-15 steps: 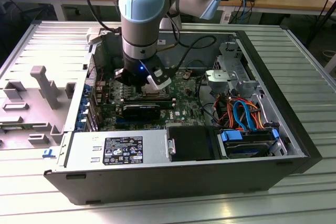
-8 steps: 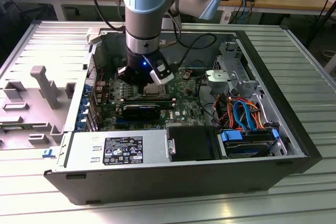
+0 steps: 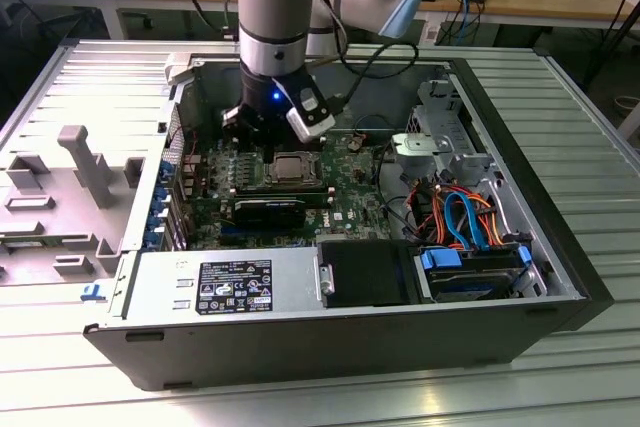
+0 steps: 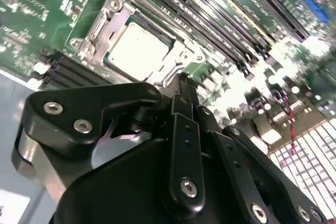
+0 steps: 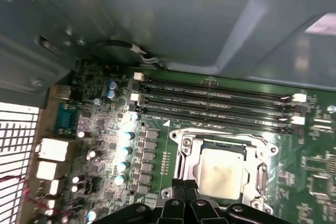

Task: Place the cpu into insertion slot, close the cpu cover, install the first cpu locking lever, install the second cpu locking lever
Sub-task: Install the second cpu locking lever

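Cpu: you see the cpu (image 5: 219,172) lying flat in the insertion slot (image 5: 181,167), silvery top up; in the second wrist view the chip (image 4: 137,51) shows the same way, and in the exterior view it (image 3: 294,165) sits near the middle of the green board (image 3: 350,192).
Cpu cover: the cpu cover (image 5: 226,141) lies down around the chip, its cut-out framing the metal top (the frame's screwed corners catch the light in the second wrist view (image 4: 113,11)).
Levers: you cannot tell from these views whether either locking lever is latched.
Memory slots: the long black memory slots (image 5: 215,103) run just beside the socket, between it and the case wall (image 5: 173,19).
Gripper: the gripper (image 5: 184,192) hangs just above the board at the socket's edge; in the second wrist view the fingers (image 4: 185,103) stand together, tips closed on nothing, pointing at the socket's rim. In the exterior view the gripper (image 3: 268,142) stands just to the exterior view's left of the chip.
Case: the open computer case (image 3: 330,342) lies on its side on the ribbed tabletop (image 3: 560,377), with the power supply (image 3: 225,287) along its near wall and a bundle of orange and blue cables (image 3: 460,212) toward the exterior view's right.
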Controlling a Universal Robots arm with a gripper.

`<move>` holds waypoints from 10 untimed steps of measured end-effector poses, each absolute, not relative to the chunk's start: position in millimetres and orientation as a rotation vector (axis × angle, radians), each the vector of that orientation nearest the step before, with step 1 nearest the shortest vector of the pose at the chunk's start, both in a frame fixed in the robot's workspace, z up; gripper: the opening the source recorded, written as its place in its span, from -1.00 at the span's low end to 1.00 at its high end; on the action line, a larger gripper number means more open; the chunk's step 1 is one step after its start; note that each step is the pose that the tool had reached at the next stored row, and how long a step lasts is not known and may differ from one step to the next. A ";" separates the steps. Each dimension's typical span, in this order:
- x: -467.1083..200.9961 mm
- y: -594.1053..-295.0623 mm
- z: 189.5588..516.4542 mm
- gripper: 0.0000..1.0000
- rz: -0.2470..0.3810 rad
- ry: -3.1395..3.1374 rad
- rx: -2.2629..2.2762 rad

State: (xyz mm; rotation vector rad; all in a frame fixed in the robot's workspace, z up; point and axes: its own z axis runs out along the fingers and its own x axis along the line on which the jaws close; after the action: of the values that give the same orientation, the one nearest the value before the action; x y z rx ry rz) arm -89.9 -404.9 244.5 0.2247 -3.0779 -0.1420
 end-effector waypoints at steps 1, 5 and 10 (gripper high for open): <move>-89.7 -405.0 248.0 -0.78 -0.141 -3.078 0.225; -84.5 -404.9 248.8 -0.78 -0.117 -3.067 0.223; -71.4 -405.0 249.1 -0.78 -0.095 -3.045 0.218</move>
State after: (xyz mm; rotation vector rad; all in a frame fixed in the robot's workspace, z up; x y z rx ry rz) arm -71.4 -405.0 249.1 0.2177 -3.0454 -0.0954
